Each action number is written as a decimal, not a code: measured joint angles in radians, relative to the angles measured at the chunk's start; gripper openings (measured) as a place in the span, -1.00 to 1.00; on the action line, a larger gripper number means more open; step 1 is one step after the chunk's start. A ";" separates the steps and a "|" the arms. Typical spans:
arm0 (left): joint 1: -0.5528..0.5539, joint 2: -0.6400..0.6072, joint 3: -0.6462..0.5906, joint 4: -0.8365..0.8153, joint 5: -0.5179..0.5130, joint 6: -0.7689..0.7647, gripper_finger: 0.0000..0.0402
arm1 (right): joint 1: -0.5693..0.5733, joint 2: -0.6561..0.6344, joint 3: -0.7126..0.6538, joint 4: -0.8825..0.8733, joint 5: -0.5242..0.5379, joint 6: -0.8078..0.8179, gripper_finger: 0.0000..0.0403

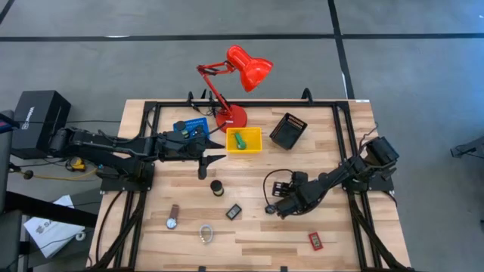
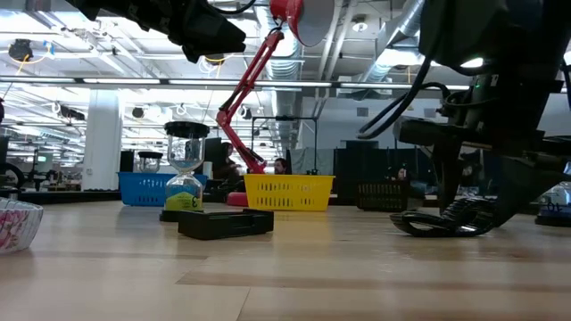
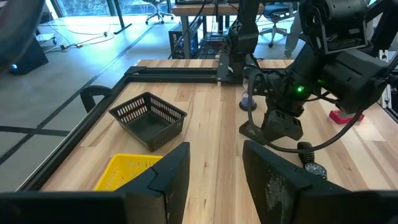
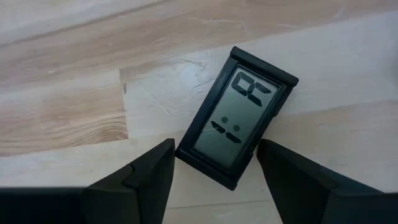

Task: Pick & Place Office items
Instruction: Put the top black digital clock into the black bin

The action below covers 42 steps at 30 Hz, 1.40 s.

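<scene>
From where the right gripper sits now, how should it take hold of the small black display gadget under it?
Grip the display gadget across its two long edges, coming straight down. It lies flat, screen up, on the table, tilted between the open right gripper fingers, so turning the wrist to square with those edges would probably help.

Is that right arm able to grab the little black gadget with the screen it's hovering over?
Probably yes. The right gripper is open, its fingers on either side of the black gadget, which lies flat on the bare table with nothing crowding it.

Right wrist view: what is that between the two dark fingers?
A small black gadget with a grey display, flat on the table, sits between the fingers of the open right gripper; that view shows it. The left gripper hovers by the yellow tray.
</scene>
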 joint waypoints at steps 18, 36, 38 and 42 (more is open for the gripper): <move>0.000 0.000 0.000 -0.001 0.000 0.000 -0.29 | -0.005 0.001 -0.002 -0.032 0.007 -0.095 -0.19; -0.003 0.000 0.000 -0.004 0.001 -0.023 -0.29 | -0.044 0.003 -0.002 -0.040 -0.004 -0.131 0.16; -0.003 0.000 0.000 -0.004 0.001 -0.023 -0.29 | -0.049 0.014 0.001 -0.045 -0.001 -0.140 0.16; -0.003 0.000 0.000 -0.005 0.001 -0.024 -0.29 | -0.060 0.048 0.004 -0.059 -0.001 -0.149 0.12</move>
